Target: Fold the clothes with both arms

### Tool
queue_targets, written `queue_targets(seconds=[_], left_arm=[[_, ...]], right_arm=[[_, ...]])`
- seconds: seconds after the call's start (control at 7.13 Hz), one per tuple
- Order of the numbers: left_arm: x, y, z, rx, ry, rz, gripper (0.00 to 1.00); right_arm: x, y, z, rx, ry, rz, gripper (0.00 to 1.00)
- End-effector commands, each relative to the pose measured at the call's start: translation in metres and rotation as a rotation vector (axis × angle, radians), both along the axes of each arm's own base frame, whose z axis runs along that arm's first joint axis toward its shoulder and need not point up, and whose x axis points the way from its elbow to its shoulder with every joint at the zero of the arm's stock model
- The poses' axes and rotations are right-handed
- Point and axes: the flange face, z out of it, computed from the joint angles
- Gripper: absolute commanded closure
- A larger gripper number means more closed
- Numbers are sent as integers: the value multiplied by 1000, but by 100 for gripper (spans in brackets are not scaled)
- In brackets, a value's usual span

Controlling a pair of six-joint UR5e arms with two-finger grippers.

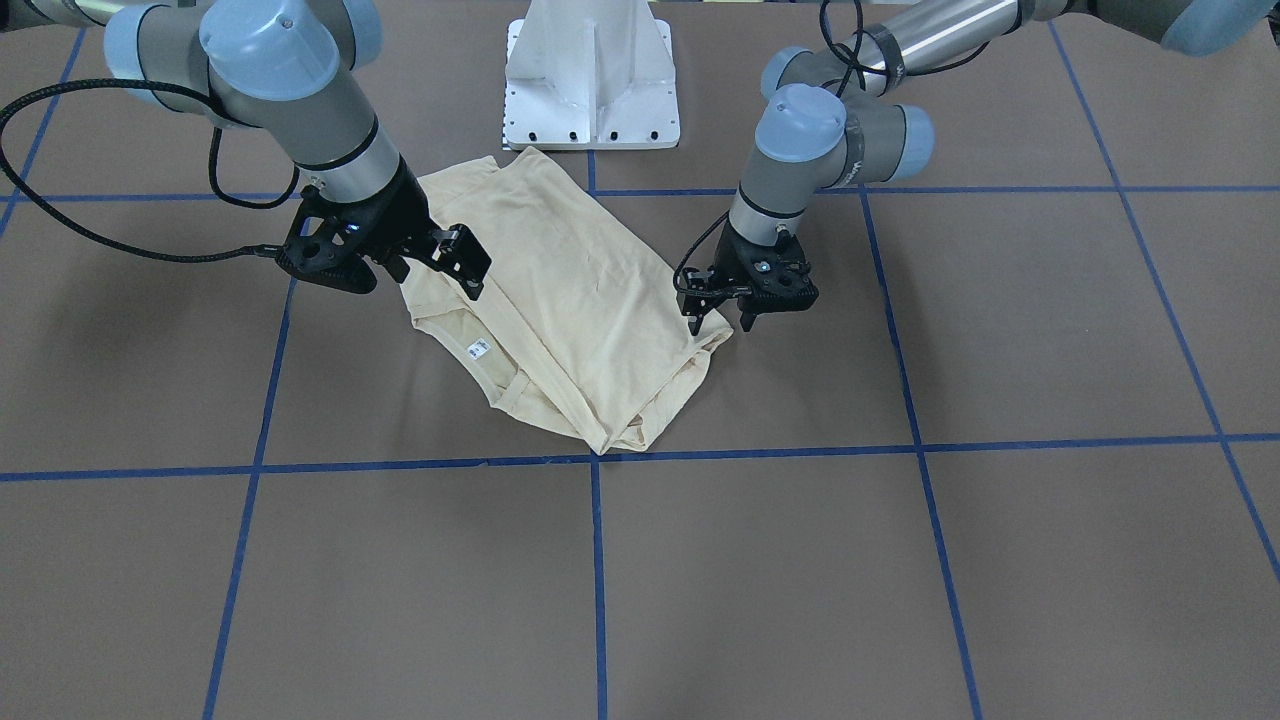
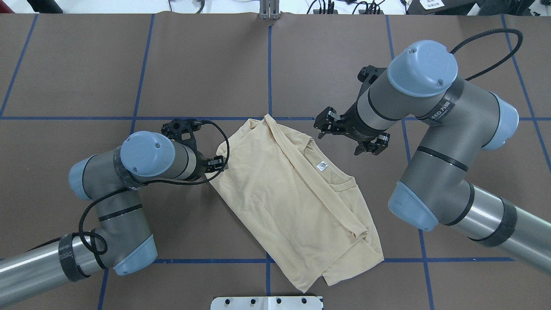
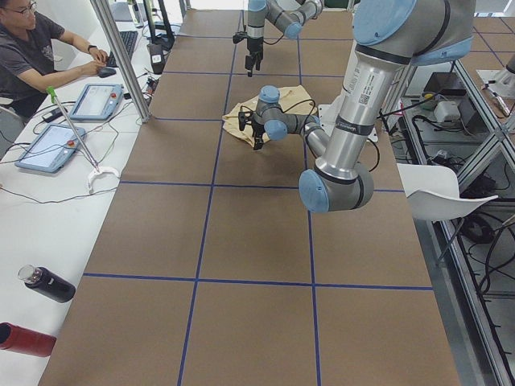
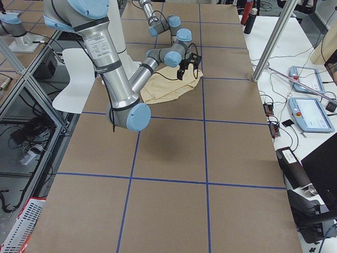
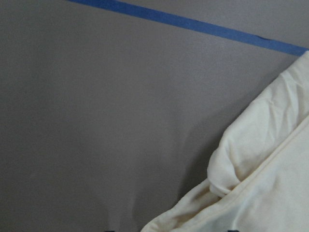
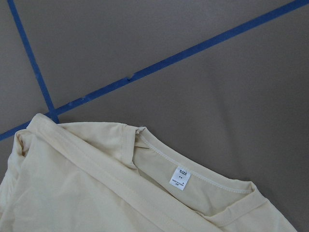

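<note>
Front-facing view, foreground: brown tabletop (image 1: 420, 600) divided into large squares by blue tape lines (image 1: 598, 580); this operator-side stretch of it shows as bare surface. Centre: cream-yellow T-shirt (image 1: 570, 300), folded lengthwise into a long slab and lying flat on a diagonal. Its neck, with the white neck label (image 1: 478, 348) facing up, lies along one long edge; one end reaches the tape crossing nearest the operators; its opposite end lies just beside the white pedestal base (image 1: 592, 80). Bare tabletop borders both long edges of the shirt.

Right gripper (image 1: 462, 262), on the view's left: jaws apart, raised over the long edge near the collar, holding nothing.

Left gripper (image 1: 722, 322), on the view's right: jaws apart, pointing down at the opposite long edge, close to a rolled corner of cloth. Contact with the fabric cannot be told.

Each arm has open table on its outer side.
</note>
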Motion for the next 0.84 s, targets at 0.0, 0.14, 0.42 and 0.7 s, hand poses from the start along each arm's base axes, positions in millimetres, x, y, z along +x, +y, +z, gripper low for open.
queue_targets(seconds=[0.0, 0.14, 0.42, 0.7], left_arm=[[0, 0, -1, 1, 0, 0, 37], [1, 0, -1, 1, 0, 1, 37], [5, -2, 4, -4, -10, 0, 37], [8, -3, 3, -3, -11, 1, 68]], right_arm=[[1, 0, -1, 1, -2, 1, 0], [1, 0, -1, 1, -2, 1, 0], [1, 1, -2, 2, -5, 1, 0], [1, 0, 0, 0, -1, 1, 0]])
